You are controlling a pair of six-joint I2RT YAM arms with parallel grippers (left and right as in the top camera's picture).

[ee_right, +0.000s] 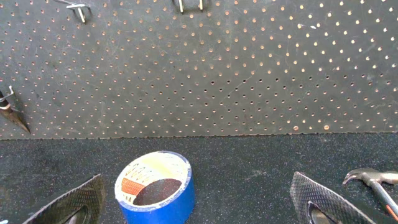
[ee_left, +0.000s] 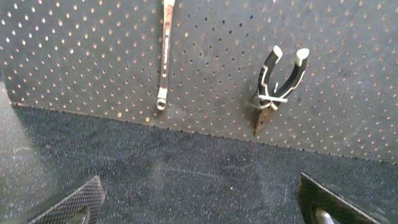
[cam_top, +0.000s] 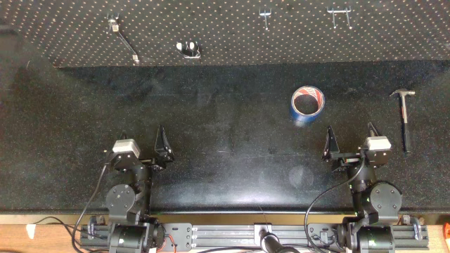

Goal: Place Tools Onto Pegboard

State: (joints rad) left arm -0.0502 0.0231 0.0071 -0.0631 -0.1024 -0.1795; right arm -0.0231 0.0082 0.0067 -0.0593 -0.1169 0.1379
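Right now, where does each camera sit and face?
Top view: fixed overhead, looking down on table and pegboard; left arm, right arm show.
Left wrist view: on left arm, facing wrench and pliers; left gripper open.
Right wrist view: on right arm, facing blue tape roll, hammer; right gripper open.
Shared: pliers in both wrist views.

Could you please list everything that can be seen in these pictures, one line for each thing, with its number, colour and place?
pegboard: 1, black, along the table's far edge
wrench: 1, silver, hanging on the pegboard's left part
pliers: 1, black handles with pale tips, hanging right of the wrench
hooks: 2, metal, bare, on the pegboard's right part
tape roll: 1, blue, on the table before the right arm
hammer: 1, metal head, dark handle, lying near the table's right edge
table: 1, black, speckled
left gripper: 1, black, open, facing the pegboard
right gripper: 1, black, open, near the tape roll
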